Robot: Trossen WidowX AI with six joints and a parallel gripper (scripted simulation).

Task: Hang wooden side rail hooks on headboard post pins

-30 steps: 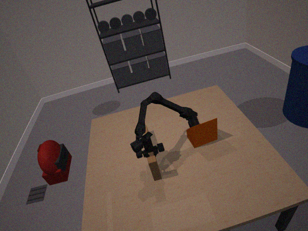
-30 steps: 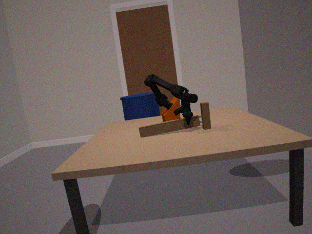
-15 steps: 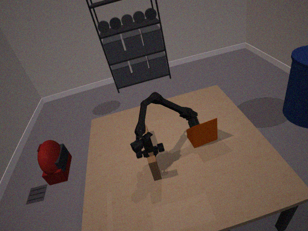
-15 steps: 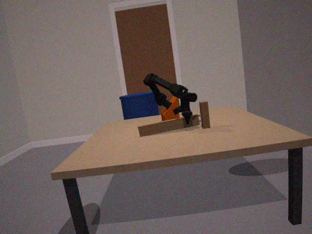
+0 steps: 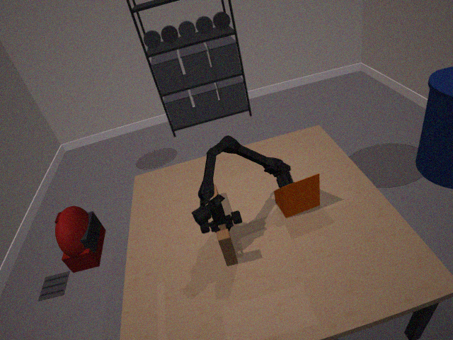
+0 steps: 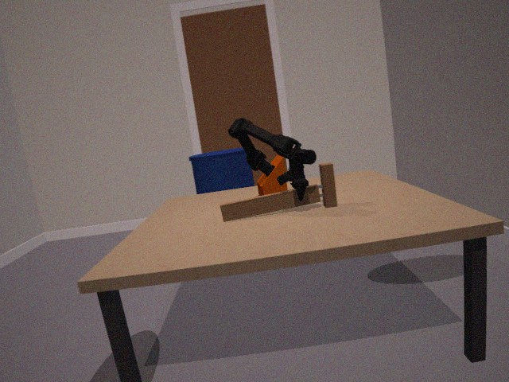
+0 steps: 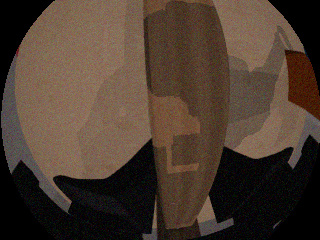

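The wooden side rail (image 5: pixel 228 251) (image 6: pixel 258 205) (image 7: pixel 179 87) lies slanted, with its far end on the table (image 5: pixel 329 256) (image 6: pixel 287 242) and its other end raised toward the upright headboard post (image 6: pixel 328 185). My gripper (image 5: pixel 219 220) (image 6: pixel 300 193) (image 7: pixel 175 139) is shut on the rail close to its raised end. In the exterior view, the steel hooks (image 6: pixel 320 189) show in the short gap between the rail end and the post. I cannot tell whether they sit on the pins. In the top view, the arm hides most of the rail.
An orange panel (image 5: pixel 298 195) (image 6: pixel 273 181) stands on the table by the arm's base. A blue barrel (image 5: pixel 437 127) (image 6: pixel 222 170), a dark shelf rack (image 5: pixel 197 66) and a red object (image 5: pixel 76 234) stand on the floor around the table.
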